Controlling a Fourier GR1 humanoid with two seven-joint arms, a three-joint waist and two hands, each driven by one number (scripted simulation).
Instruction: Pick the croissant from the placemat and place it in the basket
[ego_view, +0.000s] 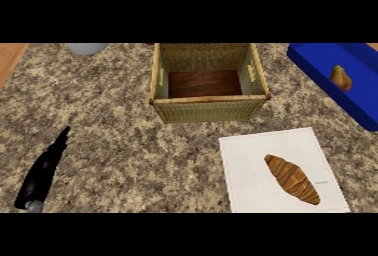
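The croissant (292, 179) lies flat on the white placemat (251, 172), down at about five o'clock in the head view, its long axis running from eleven o'clock to five; it looks a light, flaky thing, soft enough to crush and likely to shed crumbs, so I judge it best taken across its thick middle, fingers on one long flank and thumb on the other, rather than by the thin tapered tips, which would bend or tear. The basket (209, 102) stands on the table (125, 130) at eleven o'clock of the placemat, near its upper edge but apart from it; its mouth is up and its dark wooden floor shows. The left hand (43, 175) shows at about eight o'clock, low by the view's edge, fingers straight and pointing toward one o'clock, holding nothing; the croissant lies well apart from it, off at three o'clock, across bare table and the placemat's near edge. The right hand shows nowhere, so nothing can be said of its fingers. A blue tray (325, 65) sits at two o'clock with a small brown item (340, 77) in it, too small to name.
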